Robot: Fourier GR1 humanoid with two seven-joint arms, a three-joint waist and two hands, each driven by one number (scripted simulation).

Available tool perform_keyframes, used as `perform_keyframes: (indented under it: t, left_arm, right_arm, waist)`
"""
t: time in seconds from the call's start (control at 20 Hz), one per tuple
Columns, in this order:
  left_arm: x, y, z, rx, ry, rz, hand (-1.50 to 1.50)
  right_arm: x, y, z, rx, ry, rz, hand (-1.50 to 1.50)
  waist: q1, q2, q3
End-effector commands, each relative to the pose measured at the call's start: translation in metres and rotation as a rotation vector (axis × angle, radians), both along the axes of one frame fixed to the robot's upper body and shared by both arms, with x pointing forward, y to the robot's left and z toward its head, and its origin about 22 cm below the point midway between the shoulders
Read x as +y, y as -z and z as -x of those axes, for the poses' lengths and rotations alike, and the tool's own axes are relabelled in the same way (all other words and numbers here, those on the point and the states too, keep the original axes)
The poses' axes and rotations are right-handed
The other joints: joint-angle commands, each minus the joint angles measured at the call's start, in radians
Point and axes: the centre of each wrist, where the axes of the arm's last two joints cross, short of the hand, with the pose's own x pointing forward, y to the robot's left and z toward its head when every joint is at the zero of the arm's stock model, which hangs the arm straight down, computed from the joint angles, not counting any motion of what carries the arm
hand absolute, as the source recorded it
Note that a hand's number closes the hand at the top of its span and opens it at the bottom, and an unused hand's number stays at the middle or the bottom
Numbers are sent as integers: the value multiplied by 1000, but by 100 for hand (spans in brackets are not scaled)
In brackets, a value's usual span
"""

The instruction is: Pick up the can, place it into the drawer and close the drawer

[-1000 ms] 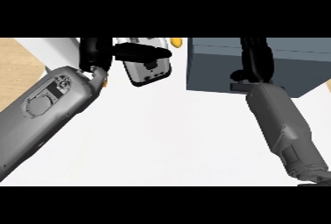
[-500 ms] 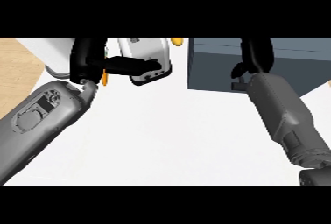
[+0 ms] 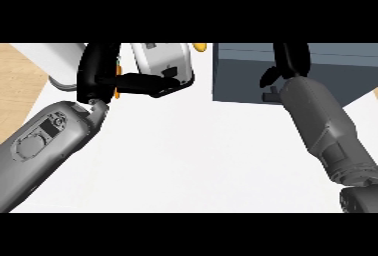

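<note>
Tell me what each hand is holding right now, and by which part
The left hand curls its thumb and fingers around the white can's lower end. The right hand rests at the grey drawer; a hold cannot be told.

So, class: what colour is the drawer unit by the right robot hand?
Dark slate grey drawer unit, seen in the head view.

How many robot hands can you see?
2. The left robot hand is at the upper left, reaching toward a white object. The right robot hand is over the grey drawer unit.

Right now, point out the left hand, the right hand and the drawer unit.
left hand [image 3: 100, 75], head view, on its black palm.
right hand [image 3: 289, 60], head view, on its black back.
drawer unit [image 3: 240, 80], head view, on its grey front face.
</note>
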Motion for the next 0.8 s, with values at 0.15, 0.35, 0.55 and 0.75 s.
perform_keyframes:
  t: [0.15,0.35,0.55,0.75]
  left_arm:
    - [10,17,9,22,3,-4,-150]
    - [19,10,6,25,-16,-6,-150]
    - [17,13,12,18,-22,18,-150]
    - [37,18,5,19,-57,8,-150]
  right_arm:
    - [32,-30,-11,-107,-84,-358,-150]
    - [53,-39,-13,-90,-143,-492,-150]
    - [36,-40,-14,-69,-184,-708,-150]
    - [57,-50,-16,-78,-220,-742,-150]
  waist:
    - [19,-1,1]
    - [13,-7,0]
    - [-14,-19,0]
    - [-33,-14,-3]
